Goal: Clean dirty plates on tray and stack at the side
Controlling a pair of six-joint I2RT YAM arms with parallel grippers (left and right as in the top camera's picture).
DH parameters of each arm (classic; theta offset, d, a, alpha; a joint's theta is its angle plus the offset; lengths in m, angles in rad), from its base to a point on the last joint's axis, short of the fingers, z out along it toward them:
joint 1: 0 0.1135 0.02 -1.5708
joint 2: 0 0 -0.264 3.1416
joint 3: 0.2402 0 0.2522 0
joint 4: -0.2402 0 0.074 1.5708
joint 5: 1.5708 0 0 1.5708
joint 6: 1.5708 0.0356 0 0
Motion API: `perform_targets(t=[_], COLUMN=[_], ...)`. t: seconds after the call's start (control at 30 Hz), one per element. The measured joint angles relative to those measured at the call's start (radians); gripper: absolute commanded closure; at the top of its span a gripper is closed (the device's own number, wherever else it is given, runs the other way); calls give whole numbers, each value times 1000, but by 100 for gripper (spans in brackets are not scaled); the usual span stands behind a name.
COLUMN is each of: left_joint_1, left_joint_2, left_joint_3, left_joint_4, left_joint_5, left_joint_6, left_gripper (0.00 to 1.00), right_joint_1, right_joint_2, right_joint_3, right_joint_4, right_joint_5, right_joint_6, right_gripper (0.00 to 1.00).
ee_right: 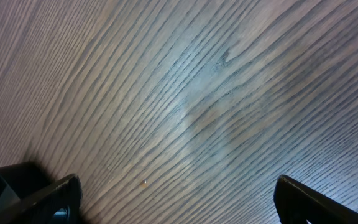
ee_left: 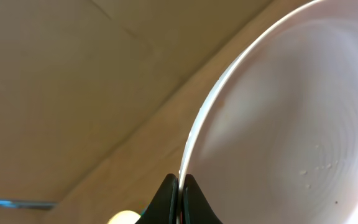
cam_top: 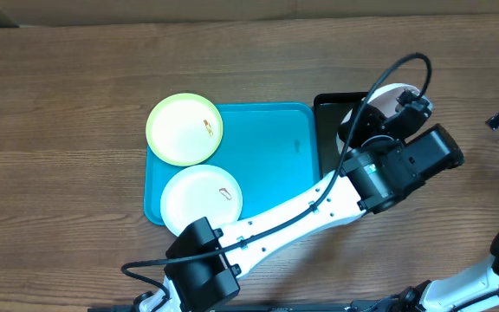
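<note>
Roughly one plate of three in hand, nothing stacked yet.
FYI the left gripper (ee_left: 179, 182) is clamped on the rim of a white plate (ee_left: 303, 93), held up over the black tray (cam_top: 327, 108) just right of the tray (cam_top: 275, 147). The face I can see looks near clean bar a few tiny specks, so my guess is it's mid-clean or close to done. On the tray's left side sit the yellow-green plate (cam_top: 184, 128) at the far corner and a second white plate (cam_top: 202, 195) at the near corner, rims about touching. Each shows a small reddish smear, so both look undone. The right gripper (ee_right: 176, 199) hangs with jaws wide apart over bare table (ee_right: 197, 93), well right of the tray, holding nothing. No stack beside the tray anywhere in view. Left to do, by my read: finish this plate, clean the other two, stack all three.
</note>
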Motion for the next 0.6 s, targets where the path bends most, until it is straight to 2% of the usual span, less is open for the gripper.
perform_targets(t=[0.23,0.6], left_joint_1=[-15,-27], left_joint_2=[0,0], left_joint_3=[0,0], left_joint_4=[24,77], left_joint_5=[-111,-141], left_joint_6=[51,53], left_gripper=[96,96], right_joint_1=[0,0], right_joint_2=[0,0], right_joint_3=[0,0], right_joint_4=[0,0], right_joint_5=[0,0], right_joint_6=[0,0], right_gripper=[0,0])
